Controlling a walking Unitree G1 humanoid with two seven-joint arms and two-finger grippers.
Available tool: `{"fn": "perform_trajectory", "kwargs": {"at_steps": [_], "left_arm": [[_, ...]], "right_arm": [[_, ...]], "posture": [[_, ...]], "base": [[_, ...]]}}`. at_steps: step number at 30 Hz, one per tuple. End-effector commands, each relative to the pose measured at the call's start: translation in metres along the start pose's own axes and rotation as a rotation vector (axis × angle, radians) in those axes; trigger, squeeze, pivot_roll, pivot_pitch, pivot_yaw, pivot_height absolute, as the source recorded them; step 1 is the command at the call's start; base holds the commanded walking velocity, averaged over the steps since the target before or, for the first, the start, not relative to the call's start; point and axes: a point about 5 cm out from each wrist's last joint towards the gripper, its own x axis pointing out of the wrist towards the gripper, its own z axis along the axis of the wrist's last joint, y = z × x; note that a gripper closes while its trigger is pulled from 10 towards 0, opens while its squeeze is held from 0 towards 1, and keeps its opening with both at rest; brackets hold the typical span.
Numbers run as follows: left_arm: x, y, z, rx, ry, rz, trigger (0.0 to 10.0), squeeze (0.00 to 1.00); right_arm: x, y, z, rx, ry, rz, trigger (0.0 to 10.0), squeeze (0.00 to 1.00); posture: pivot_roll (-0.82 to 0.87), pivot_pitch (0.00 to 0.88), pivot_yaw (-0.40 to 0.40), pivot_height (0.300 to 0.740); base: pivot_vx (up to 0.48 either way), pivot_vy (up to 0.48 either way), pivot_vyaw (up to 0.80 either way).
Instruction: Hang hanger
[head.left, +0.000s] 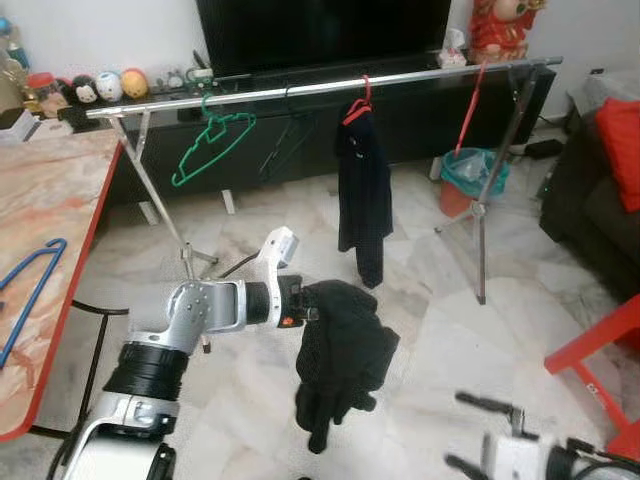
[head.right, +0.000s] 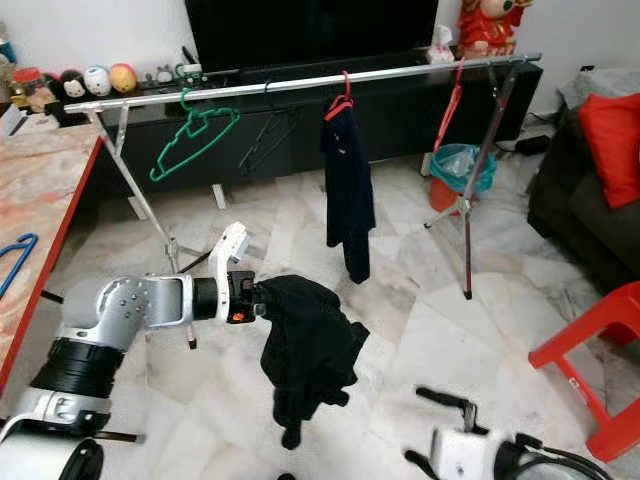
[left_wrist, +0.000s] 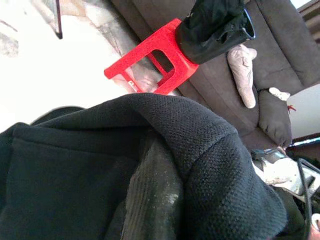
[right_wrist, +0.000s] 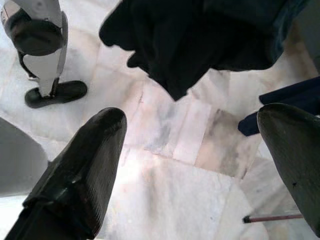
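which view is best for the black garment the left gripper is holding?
Left eye view: the whole black garment hangs from the left gripper, clear of the floor. Right eye view shows much the same. Left wrist view gives close-up fabric, no outline. Right wrist view catches its lower end against the floor.

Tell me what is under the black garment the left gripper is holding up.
Below the black garment, bunched in the left gripper, is bare marble floor; its lower end hangs clear. Whether a hanger is inside the bunched cloth cannot be seen. The right gripper waits open, low to its right.
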Motion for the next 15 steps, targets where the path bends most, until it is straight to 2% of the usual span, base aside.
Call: {"fn": "perform_trajectory", "kwargs": {"at_steps": [1,2,4,9,11,13,15], "left_arm": [[-0.001,-0.013,0.004,0.038,0.003,-0.083,10.0,0.00],[-0.001,-0.013,0.004,0.038,0.003,-0.083,10.0,0.00],[-0.003,-0.016,0.003,0.060,0.016,-0.114,10.0,0.00],[-0.005,-0.020,0.003,0.079,0.026,-0.141,10.0,0.00],[-0.006,-0.021,0.003,0.080,0.029,-0.148,10.0,0.00],[-0.006,-0.021,0.003,0.080,0.029,-0.148,10.0,0.00],[-0.007,-0.023,0.002,0.084,0.037,-0.153,10.0,0.00]], "right_arm": [[0.005,-0.005,0.005,-0.082,-0.008,-0.022,10.0,0.00],[0.005,-0.005,0.005,-0.082,-0.008,-0.022,10.0,0.00],[0.008,-0.008,0.005,-0.156,0.009,-0.023,10.0,0.00],[0.015,-0.016,0.007,-0.216,0.016,-0.084,10.0,0.00],[0.016,-0.026,0.009,-0.274,0.020,-0.169,10.0,0.00],[0.016,-0.026,0.009,-0.274,0.020,-0.169,10.0,0.00],[0.020,-0.040,0.013,-0.275,0.014,-0.274,10.0,0.00]], "posture": [[-0.03,0.000,0.096,0.740],[-0.03,0.000,0.096,0.740],[-0.03,0.000,0.097,0.740],[-0.02,0.000,0.099,0.740],[-0.02,0.000,0.100,0.740],[-0.02,0.000,0.100,0.740],[-0.01,0.000,0.103,0.740]], "base": [[0.000,0.000,0.00],[0.000,0.000,0.00],[0.000,0.000,0.00],[0.000,0.000,0.00],[0.000,0.000,0.00],[0.000,0.000,0.00],[0.000,0.000,0.00]]}}
